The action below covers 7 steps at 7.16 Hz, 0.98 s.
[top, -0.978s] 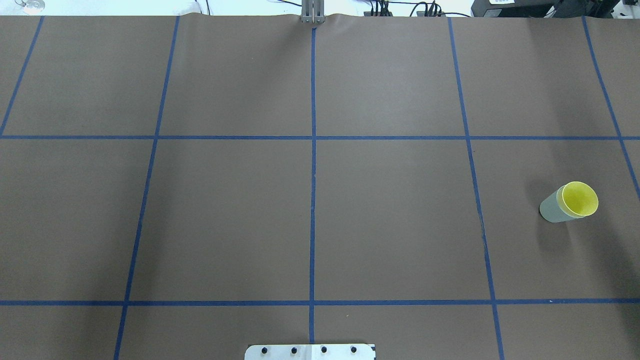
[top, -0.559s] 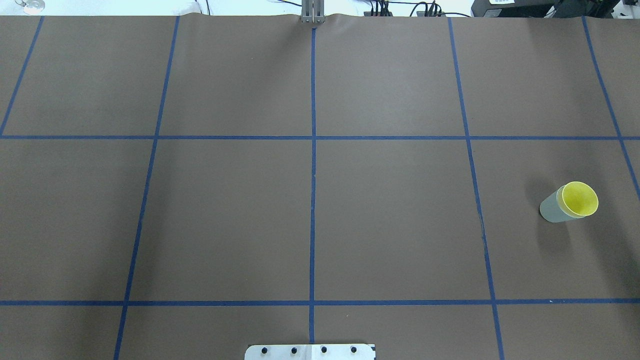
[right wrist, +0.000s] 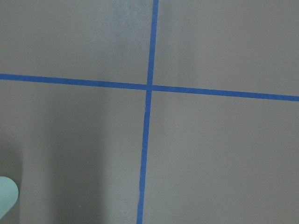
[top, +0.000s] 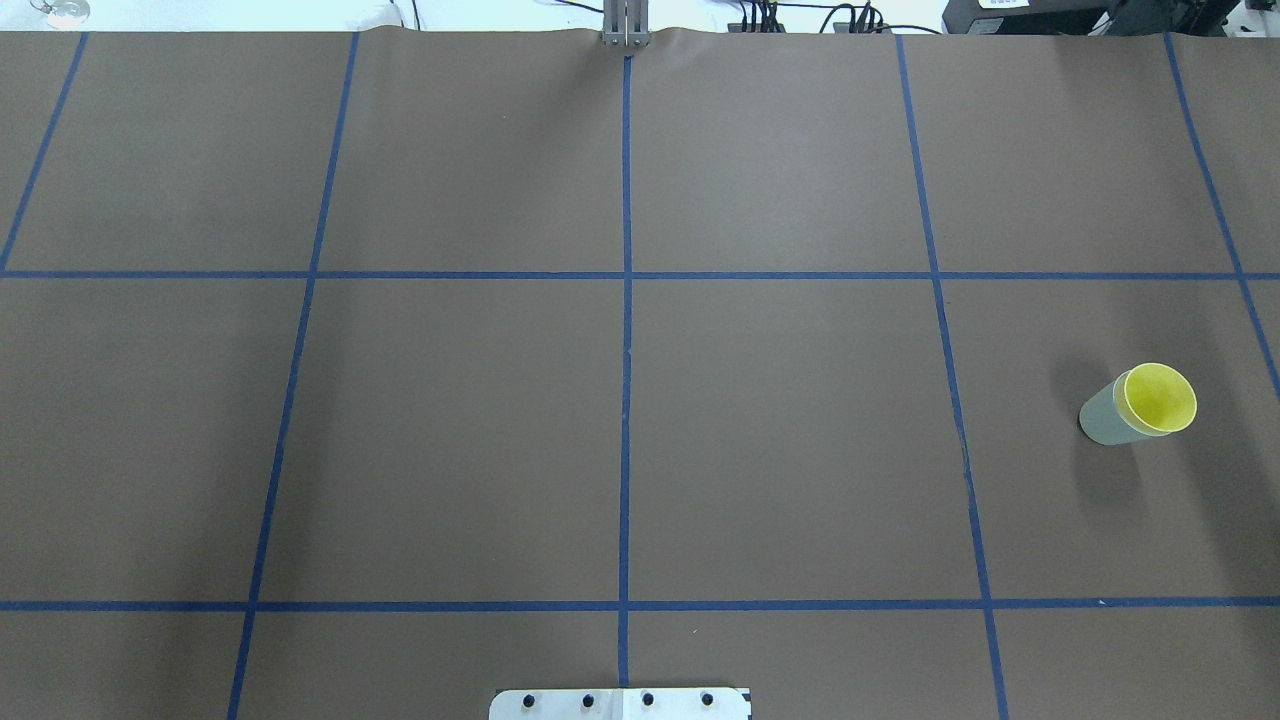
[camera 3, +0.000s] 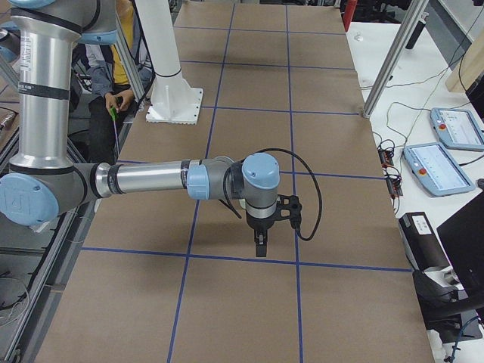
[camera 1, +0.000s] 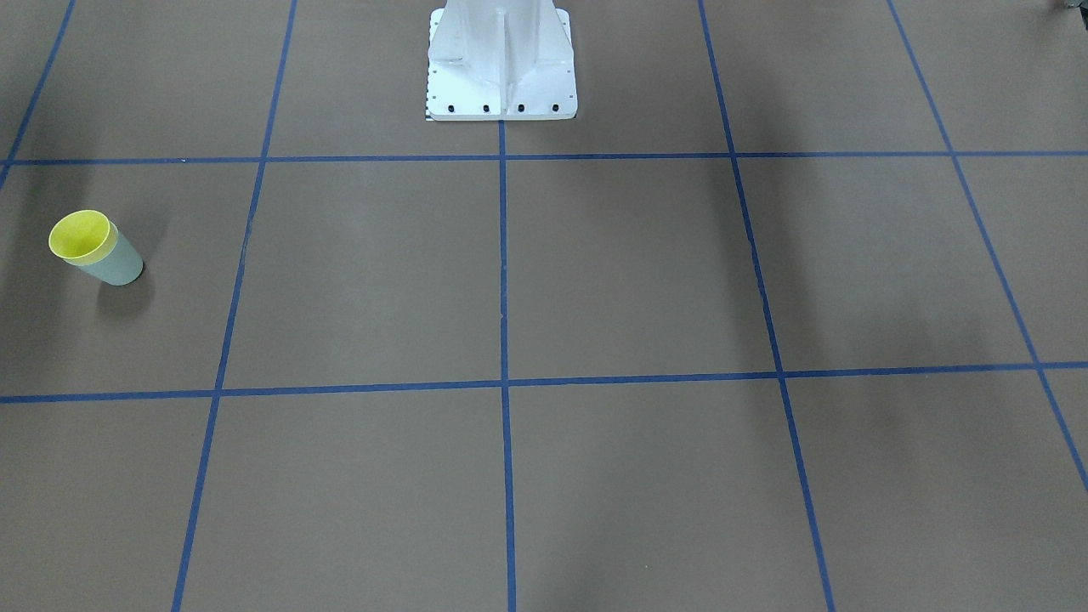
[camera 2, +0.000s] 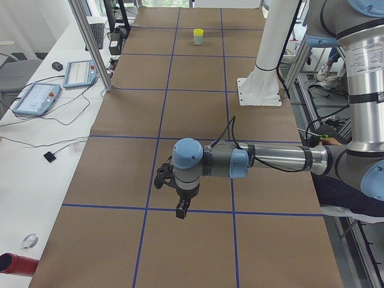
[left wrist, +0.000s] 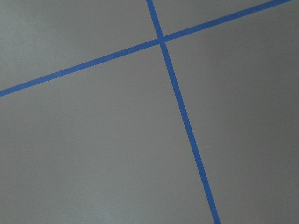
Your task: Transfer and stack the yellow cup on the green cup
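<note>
The yellow cup (top: pixel 1160 398) sits nested inside the green cup (top: pixel 1100 418), upright, on the right side of the table. The pair also shows in the front-facing view, yellow cup (camera 1: pixel 79 235) in green cup (camera 1: pixel 119 263), and far off in the exterior left view (camera 2: pixel 198 36). A pale green edge (right wrist: pixel 7 196) shows at the bottom left of the right wrist view. My left gripper (camera 2: pixel 181 210) and right gripper (camera 3: pixel 259 246) hang above the brown mat, away from the cups, and show only in the side views. I cannot tell whether they are open or shut.
The brown mat carries a blue tape grid (top: pixel 626 275). The white robot base (camera 1: pixel 501 85) stands at the table's near middle. A metal post (camera 2: pixel 90 48) and side tables with tablets (camera 2: pixel 36 99) flank the mat. A person sits behind the base (camera 3: pixel 113 98).
</note>
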{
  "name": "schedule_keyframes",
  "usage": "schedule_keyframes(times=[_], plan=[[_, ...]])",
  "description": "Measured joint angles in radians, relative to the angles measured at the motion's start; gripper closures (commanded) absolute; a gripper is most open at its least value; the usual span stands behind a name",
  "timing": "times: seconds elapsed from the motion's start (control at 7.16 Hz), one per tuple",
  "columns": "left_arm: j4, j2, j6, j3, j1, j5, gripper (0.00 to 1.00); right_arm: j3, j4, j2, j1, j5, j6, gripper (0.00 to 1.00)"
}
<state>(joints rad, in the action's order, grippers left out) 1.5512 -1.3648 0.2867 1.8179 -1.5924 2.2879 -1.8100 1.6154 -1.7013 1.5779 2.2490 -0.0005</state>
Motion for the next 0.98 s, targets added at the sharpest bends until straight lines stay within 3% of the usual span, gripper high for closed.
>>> schedule_keyframes(times=[0.56,0.98], plan=[[0.0,0.004,-0.013,-0.004,-0.008,0.023,0.0,0.019,-0.002,-0.001,0.001,0.001,0.001,0.0],[0.004,0.002,-0.211,-0.001,-0.01,0.024,0.0,0.021,-0.002,-0.001,0.001,0.001,0.001,0.0]])
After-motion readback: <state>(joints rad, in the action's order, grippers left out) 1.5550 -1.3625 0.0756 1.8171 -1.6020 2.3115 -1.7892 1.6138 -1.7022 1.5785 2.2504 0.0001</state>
